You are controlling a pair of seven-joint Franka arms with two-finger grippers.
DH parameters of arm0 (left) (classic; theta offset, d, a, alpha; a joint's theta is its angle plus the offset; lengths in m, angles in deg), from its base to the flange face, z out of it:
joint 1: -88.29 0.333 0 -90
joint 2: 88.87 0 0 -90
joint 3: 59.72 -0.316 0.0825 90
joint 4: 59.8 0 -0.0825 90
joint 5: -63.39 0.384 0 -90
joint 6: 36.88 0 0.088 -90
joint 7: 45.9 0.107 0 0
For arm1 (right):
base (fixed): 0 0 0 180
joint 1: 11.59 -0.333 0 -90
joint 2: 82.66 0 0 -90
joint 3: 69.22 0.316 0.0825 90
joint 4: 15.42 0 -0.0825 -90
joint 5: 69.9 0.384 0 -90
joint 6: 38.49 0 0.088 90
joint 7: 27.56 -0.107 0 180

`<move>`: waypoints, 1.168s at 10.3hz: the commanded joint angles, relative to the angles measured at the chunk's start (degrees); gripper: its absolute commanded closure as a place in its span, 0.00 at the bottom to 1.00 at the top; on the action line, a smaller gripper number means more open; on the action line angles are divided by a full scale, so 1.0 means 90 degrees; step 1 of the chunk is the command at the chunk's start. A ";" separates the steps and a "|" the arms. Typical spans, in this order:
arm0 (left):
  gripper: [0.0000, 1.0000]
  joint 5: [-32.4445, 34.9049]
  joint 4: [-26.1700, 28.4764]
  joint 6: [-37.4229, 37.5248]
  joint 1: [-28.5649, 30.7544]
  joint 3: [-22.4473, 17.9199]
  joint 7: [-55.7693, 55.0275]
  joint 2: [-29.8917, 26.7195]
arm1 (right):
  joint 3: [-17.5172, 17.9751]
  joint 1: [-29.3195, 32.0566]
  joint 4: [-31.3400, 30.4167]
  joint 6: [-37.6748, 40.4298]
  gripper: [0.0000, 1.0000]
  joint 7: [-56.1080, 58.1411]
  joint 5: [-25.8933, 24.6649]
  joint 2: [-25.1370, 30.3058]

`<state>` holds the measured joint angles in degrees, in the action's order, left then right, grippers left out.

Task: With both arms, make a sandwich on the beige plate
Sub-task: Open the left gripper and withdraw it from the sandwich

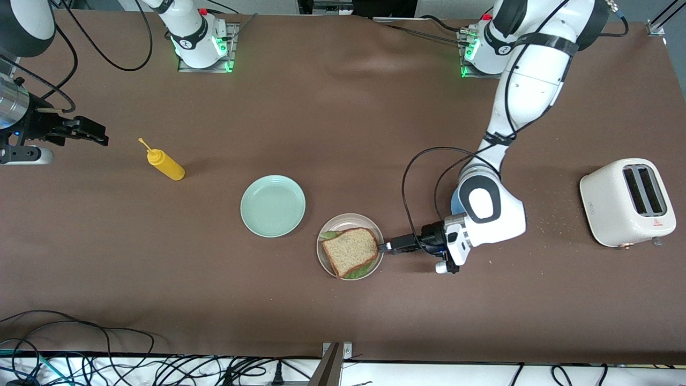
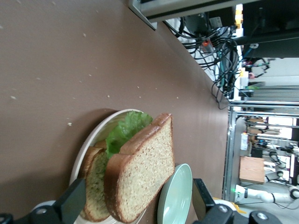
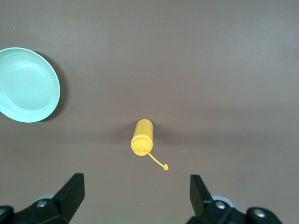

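The sandwich [image 1: 351, 251] lies on the beige plate [image 1: 348, 217]: a brown bread slice on top, green lettuce [image 2: 126, 130] poking out at the edges, and a second slice under it. My left gripper [image 1: 387, 247] sits low at the plate's rim on the left arm's side. It is open, and in the left wrist view the sandwich [image 2: 145, 172] and plate [image 2: 93, 140] lie between its spread fingers [image 2: 74, 203] without touching them. My right gripper [image 1: 96, 134] waits open and holds nothing, up over the right arm's end of the table.
A mint green plate [image 1: 273, 206] lies beside the beige one, toward the right arm's end. Farther that way a yellow squeeze bottle [image 1: 167, 165] lies on the table below the right gripper [image 3: 138, 191]. A white toaster [image 1: 628, 201] stands at the left arm's end. A blue plate [image 1: 455, 201] peeks from under the left arm.
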<state>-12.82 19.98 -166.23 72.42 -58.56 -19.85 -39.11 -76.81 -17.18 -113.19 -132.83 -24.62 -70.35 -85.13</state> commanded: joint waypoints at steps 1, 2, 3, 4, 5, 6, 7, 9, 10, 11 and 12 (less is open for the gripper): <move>0.00 0.1556 0.0198 0.0046 0.0219 0.0027 -0.1258 -0.0546 | 0.0004 0.0035 0.0063 0.0003 0.00 0.0094 -0.0028 -0.0019; 0.00 0.2201 0.0218 0.0056 0.0336 0.0027 -0.1689 -0.0644 | 0.0004 0.0025 0.0063 0.0003 0.00 0.0094 -0.0028 -0.0019; 0.00 0.2846 0.0218 0.0191 0.0472 0.0027 -0.2032 -0.0732 | 0.0004 0.0025 0.0063 0.0003 0.00 0.0094 -0.0028 -0.0019; 0.00 0.3423 0.0199 0.0251 0.0677 0.0027 -0.2277 -0.0762 | 0.0013 0.0025 0.0063 0.0003 0.00 0.0094 -0.0028 -0.0019; 0.00 0.3999 0.0208 0.0290 0.0882 0.0027 -0.2298 -0.0830 | 0.0004 0.0035 0.0053 0.0013 0.00 0.0094 -0.0028 -0.0019; 0.00 0.4682 0.0218 0.0397 0.1135 0.0027 -0.2299 -0.0937 | 0.0004 0.0035 0.0053 0.0004 0.00 0.0094 -0.0028 -0.0019; 0.00 0.5326 0.0218 0.0727 0.1302 0.0018 -0.2405 -0.1064 | 0.0004 0.0025 0.0053 0.0003 0.00 0.0094 -0.0028 -0.0019; 0.00 0.6683 0.0208 0.1139 0.1616 0.0008 -0.2679 -0.1347 | 0.0013 0.0035 0.0053 0.0013 0.00 0.0104 -0.0028 -0.0019; 0.00 0.7357 0.0199 0.1285 0.1626 -0.0060 -0.2844 -0.1426 | 0.0014 0.0025 0.0053 0.0004 0.00 0.0104 -0.0028 -0.0019; 0.00 0.7857 0.0208 0.1403 0.1626 -0.0089 -0.3068 -0.1484 | 0.0004 0.0025 0.0053 0.0013 0.00 0.0104 -0.0028 -0.0019; 0.00 0.8201 0.0199 0.1597 0.1626 -0.0099 -0.3215 -0.1601 | 0.0004 0.0035 0.0043 0.0013 0.00 0.0104 -0.0028 -0.0019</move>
<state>56.05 19.99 -153.77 87.68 -59.08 -46.04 -50.88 -76.80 -17.11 -113.19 -132.82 -24.55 -70.35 -85.18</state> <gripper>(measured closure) 0.000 0.000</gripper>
